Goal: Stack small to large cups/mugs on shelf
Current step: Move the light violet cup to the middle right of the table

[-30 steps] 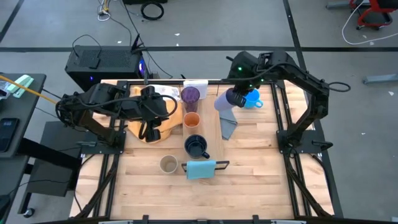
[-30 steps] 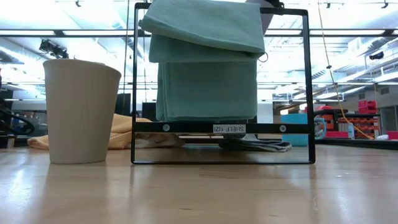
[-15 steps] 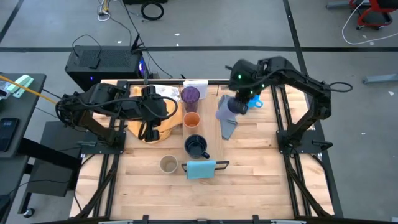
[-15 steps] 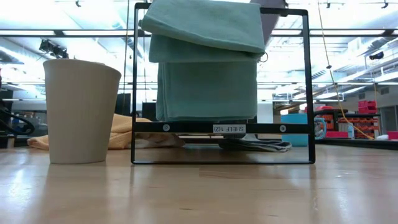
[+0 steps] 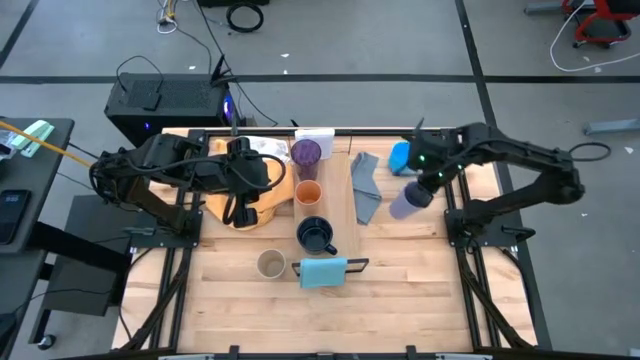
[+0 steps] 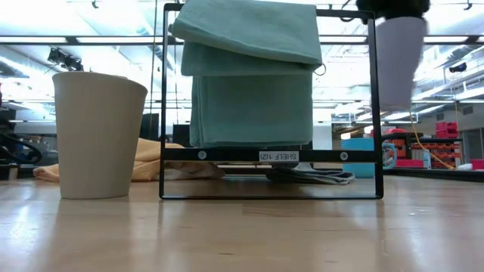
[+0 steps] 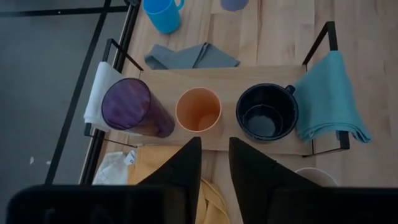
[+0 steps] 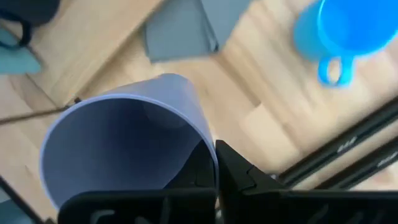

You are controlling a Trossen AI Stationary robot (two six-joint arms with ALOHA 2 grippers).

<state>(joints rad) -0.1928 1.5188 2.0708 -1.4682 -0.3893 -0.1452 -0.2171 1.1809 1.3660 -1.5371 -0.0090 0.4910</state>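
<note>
The right gripper is pinching the rim of a pale lavender plastic cup. One finger is pressed against the wall at the rim, and the cup hangs tilted in the air, its mouth turned toward the wrist. In the low view the cup is clearly above the tabletop, beside the black frame at the near end of the shelf.

Just behind this gripper, toward the back edge of the table, a bright blue plastic mug stands on the slatted wooden tabletop. A crumpled grey cloth lies to the inner side of the gripper, between it and the long pale wooden shelf plank.

On the plank, well apart from the right gripper, three cups stand in one row: a dark purple ribbed tumbler at the white end, then an orange cup, then a navy mug next to the folded light-blue cloth. A beige cup stands on the table beside that end.

The left gripper waits over a yellow cloth — its fingers stand slightly apart and hold nothing.
</note>
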